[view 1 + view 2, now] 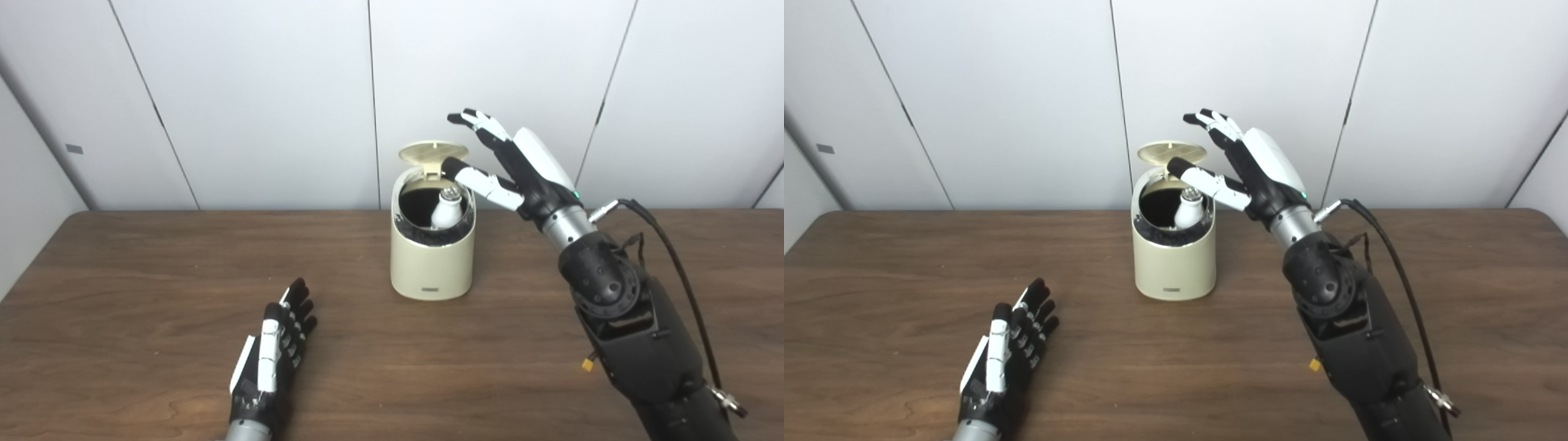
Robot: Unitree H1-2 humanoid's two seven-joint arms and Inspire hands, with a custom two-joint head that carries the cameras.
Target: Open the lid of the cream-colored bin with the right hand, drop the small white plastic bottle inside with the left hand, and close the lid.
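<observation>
Cream-colored bin [432, 260] upright near centre of brown wooden tabletop [153, 275], toward the back edge, white panelled wall [245, 92] behind. Lid [433, 152] swung up and back on rear hinge, standing roughly upright over the back rim; dark interior exposed. Small white plastic bottle [446, 210] inside the bin, leaning against the right inner wall, cap end up and just below rim level. Right hand [514, 162] raised above and to the right of the bin, fingers [481, 125] spread apart and holding nothing; thumb extended leftward, tip at the right edge of the lid near the hinge, contact not resolvable from either view. Black cable [667, 245] looped off the right wrist down along the forearm. Left hand [272, 355] low over the front-left of the tabletop, well apart from the bin, back of hand up, fingers extended forward and close together, empty; resting on the surface or just above it, cannot tell which.
</observation>
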